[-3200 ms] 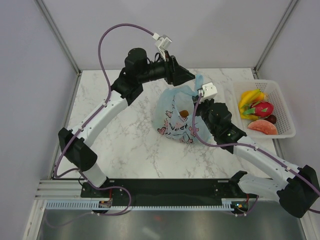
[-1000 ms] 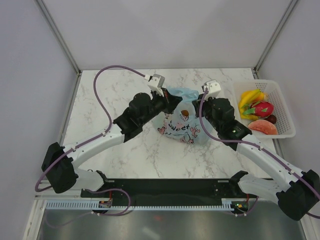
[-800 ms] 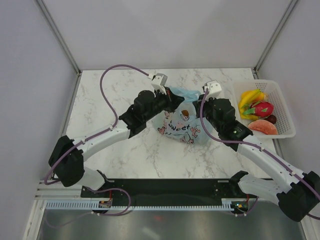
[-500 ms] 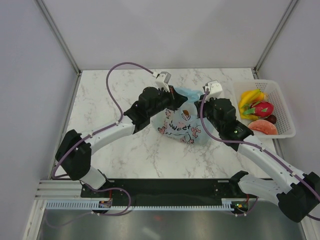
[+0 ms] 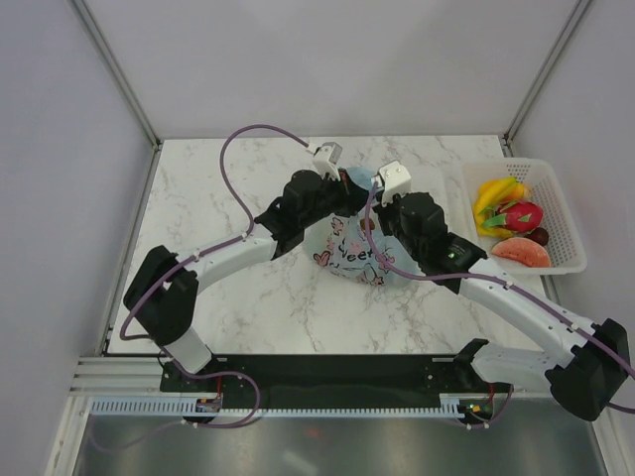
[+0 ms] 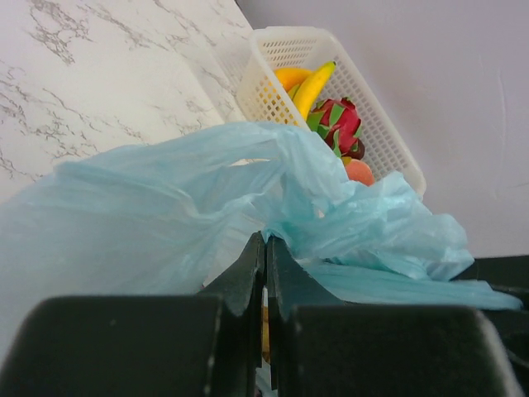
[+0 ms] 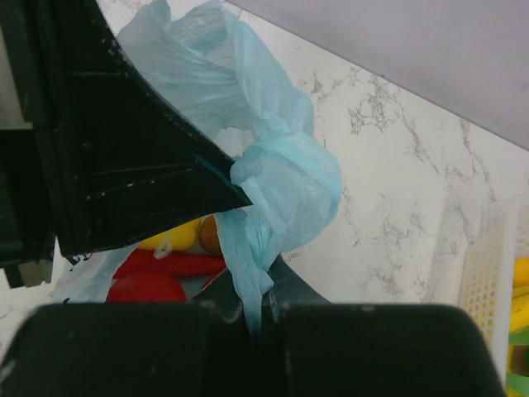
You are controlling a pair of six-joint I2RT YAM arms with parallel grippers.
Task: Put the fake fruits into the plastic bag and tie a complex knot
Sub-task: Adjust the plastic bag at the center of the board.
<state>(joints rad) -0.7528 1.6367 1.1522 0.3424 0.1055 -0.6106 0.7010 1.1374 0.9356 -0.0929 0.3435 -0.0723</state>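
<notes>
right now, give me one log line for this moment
left gripper: shut on bag | right gripper: shut on bag | bag: some fruit inside | basket: holds fruit

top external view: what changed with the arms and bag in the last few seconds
The left pincer dropped from high at the back to the plastic bag's top. The right pincer shifted left to meet it there. The right stayed shut on the bag, and the left closed on it; the basket and its fruits did not move.

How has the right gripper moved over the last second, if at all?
Yes: the right gripper has shifted left, away from the white basket.
</notes>
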